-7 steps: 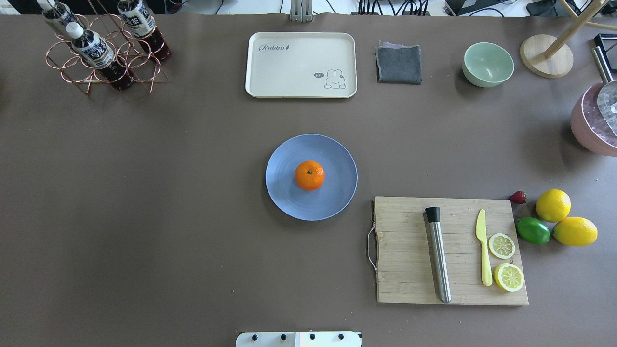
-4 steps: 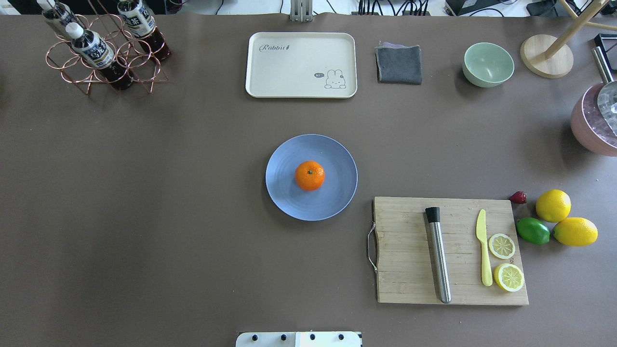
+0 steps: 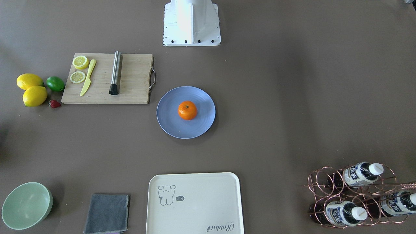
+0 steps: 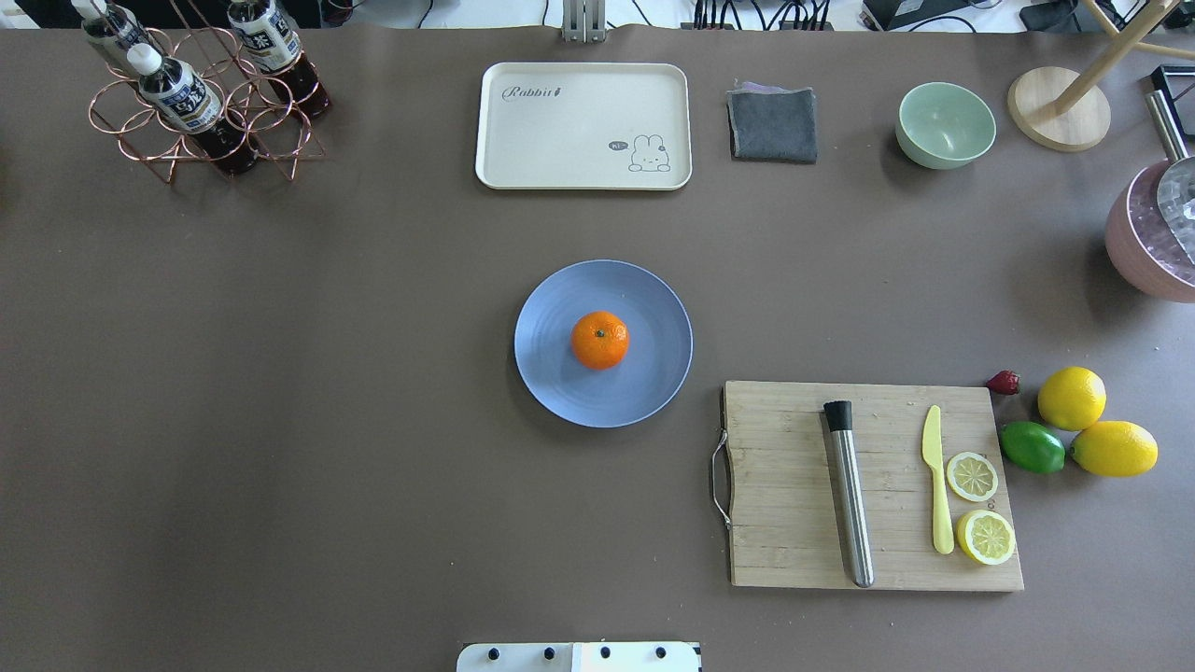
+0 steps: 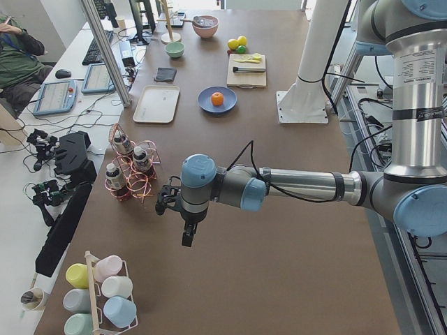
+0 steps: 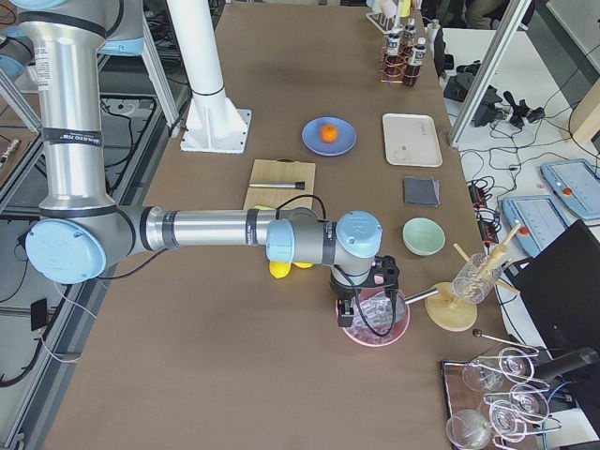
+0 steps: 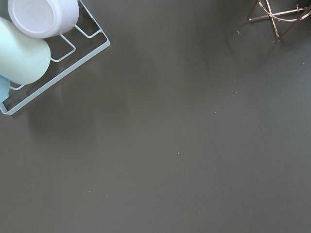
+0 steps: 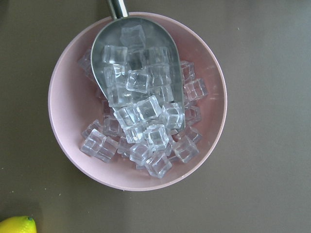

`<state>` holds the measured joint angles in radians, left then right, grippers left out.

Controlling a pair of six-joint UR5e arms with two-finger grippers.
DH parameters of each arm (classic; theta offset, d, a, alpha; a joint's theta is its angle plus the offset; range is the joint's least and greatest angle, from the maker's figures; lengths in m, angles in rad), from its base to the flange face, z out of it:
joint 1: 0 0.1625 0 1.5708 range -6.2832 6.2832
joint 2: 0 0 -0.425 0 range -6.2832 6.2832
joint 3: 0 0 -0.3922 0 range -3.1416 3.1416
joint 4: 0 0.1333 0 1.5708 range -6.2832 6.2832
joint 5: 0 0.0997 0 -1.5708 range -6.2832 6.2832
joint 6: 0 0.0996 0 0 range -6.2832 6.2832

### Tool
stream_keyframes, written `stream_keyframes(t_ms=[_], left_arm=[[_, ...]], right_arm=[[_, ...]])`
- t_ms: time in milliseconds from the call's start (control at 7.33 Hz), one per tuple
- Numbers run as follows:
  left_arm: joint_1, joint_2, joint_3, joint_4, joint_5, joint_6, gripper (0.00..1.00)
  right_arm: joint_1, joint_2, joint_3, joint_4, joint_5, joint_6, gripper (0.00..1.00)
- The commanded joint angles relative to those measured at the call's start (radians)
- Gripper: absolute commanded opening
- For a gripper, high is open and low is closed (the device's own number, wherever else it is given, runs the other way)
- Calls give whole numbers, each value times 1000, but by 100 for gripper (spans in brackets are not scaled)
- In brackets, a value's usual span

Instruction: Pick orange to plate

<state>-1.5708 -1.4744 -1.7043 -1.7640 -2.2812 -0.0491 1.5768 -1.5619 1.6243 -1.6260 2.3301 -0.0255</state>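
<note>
Exterior left view has the left jaws hanging under the near arm's [image 5: 300, 185] wrist in the lower middle of the frame, pointing down at bare surface [image 5: 279, 279]. From this side I cannot tell whether they are released or clenched. The left wrist view shows only bare surface below them, with cups [image 7: 22, 56] at upper left.

In the exterior right view the right jaws hang from the near arm [image 6: 216, 228] at centre frame, over a pink bowl [image 6: 375, 323]. They are open. The right wrist view looks straight down into that bowl [image 8: 63, 121], which holds ice cubes [image 8: 146, 131] and a metal scoop [image 8: 163, 36]. A lemon [image 8: 17, 225] shows at the lower left corner.

Both sets of jaws are well apart from the orange [image 4: 599, 340]. It sits upright at the centre of the overhead view, stem dot up, on the middle of the blue plate [image 4: 644, 383]. Nothing else touches it. Judging from that, the placing looks already done.

If it had to be taken again, the fruit is probably light, with a firm but yielding skin. Its dimpled peel should grip well. Being round, it could roll on the shallow plate if nudged. The safest hold would be from above, across its widest middle. The squeeze should be gentle so the peel does not bruise or split.
</note>
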Motion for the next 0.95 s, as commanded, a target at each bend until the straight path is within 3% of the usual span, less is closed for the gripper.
stream_keyframes(t_ms=[0,818], left_arm=[[-8,3,3,-2,0,0,98],[-8,-12,12,-3,3,-2,98]], right_arm=[[0,0,5,0,2,-1,100],[2,0,12,0,3,1,100]])
